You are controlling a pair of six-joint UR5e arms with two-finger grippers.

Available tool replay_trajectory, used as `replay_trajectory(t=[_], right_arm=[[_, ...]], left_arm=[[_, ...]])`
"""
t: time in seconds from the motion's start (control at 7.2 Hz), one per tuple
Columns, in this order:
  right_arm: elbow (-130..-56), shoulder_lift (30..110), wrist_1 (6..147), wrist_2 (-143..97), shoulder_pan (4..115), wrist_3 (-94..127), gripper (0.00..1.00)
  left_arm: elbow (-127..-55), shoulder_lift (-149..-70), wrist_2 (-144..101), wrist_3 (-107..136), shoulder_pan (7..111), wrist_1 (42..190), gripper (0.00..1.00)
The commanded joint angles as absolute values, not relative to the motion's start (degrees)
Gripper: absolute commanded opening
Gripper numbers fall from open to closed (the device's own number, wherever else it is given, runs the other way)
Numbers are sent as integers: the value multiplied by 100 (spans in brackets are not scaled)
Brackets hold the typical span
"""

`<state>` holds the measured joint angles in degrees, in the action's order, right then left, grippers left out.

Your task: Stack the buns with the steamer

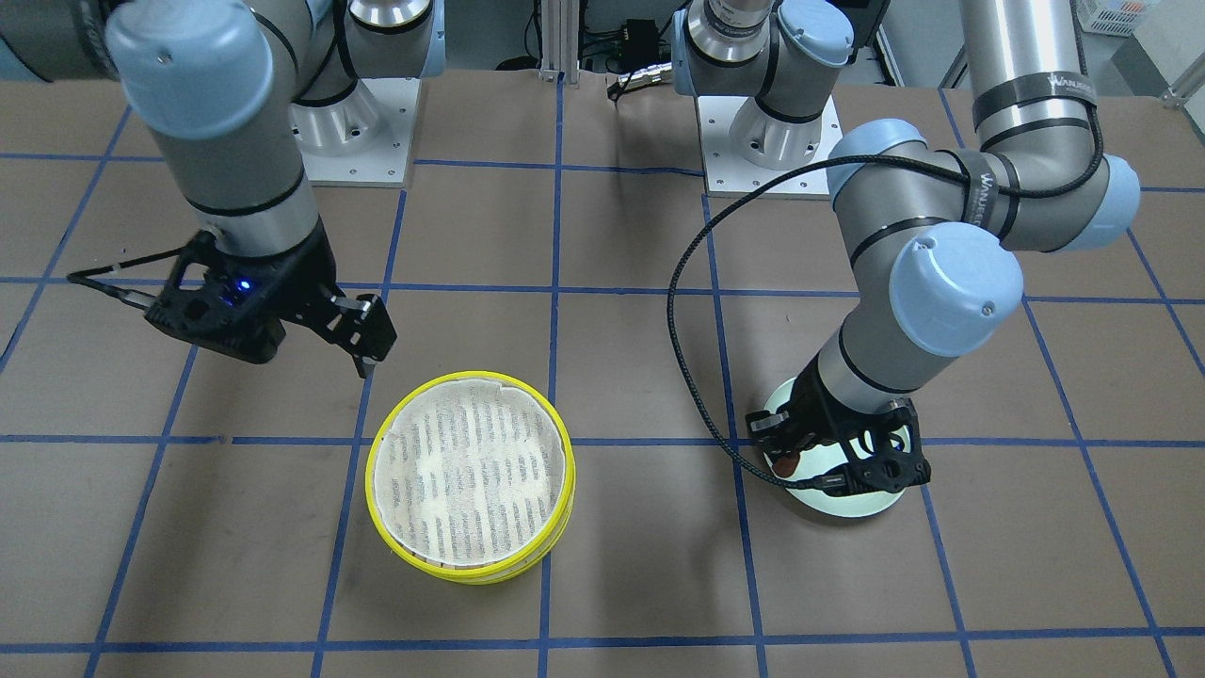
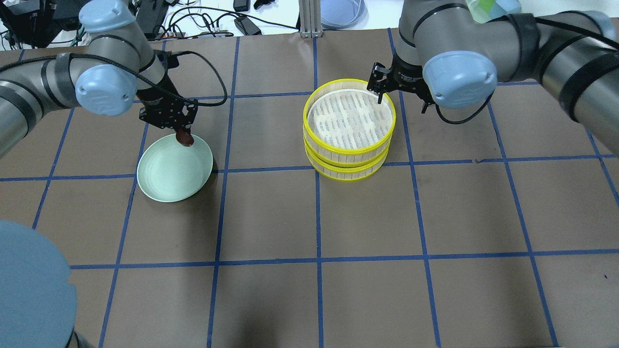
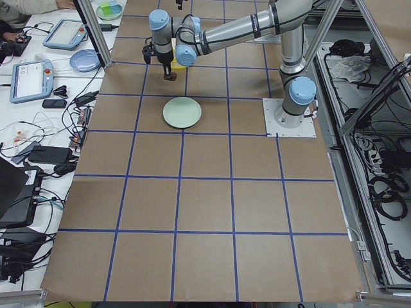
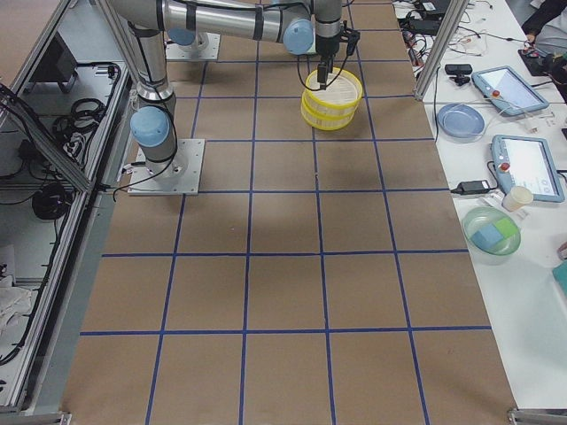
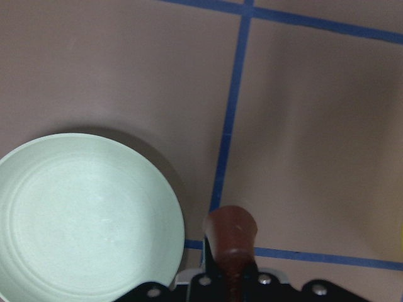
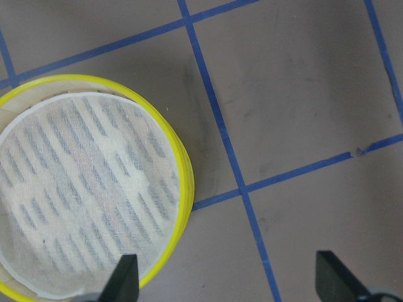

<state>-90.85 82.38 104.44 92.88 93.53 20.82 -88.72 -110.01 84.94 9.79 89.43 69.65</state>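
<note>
Overhead exterior shows the reddish-brown bun (image 2: 185,140) hanging clear of the green plate (image 2: 169,181), near its far rim. It is pinched by its upper end in the left gripper (image 2: 183,133), whose fingers are clenched on it; it looks light, soft and easily squashed, so a gentle hold across its narrow sides seems right. Well apart sits the steamer (image 2: 346,157), 2 yellow-rimmed tiers stacked with the top liner bare, while the right gripper (image 6: 228,284) hovers at its far edge, fingers spread and holding nothing, above the brown bench (image 2: 309,290).
</note>
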Motion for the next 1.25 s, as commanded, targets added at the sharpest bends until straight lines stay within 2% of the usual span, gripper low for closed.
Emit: replay_trajectory(t=[0.0,0.14,0.83,0.97,1.11], right_arm=[[-8913,9040,9601,9290,9027,1444,100],[-8912,9340,9398,9264,9044,1250,100],[-8930,9299,9677,8727,9062,1195,100],[-8930,9299,9685,8728,9062,1178,100],[-8938,9273,9947,8745,9062,830,100]], left_arm=[[-8719,-10898,7946,2061,9524,6569,0],[-8727,-11012,7893,2561,9832,6217,0],[-8824,-11740,6444,3472,10327,4968,0],[-8824,-11820,6451,3463,10327,4966,52],[-8824,-11830,6460,3463,10327,4966,90]])
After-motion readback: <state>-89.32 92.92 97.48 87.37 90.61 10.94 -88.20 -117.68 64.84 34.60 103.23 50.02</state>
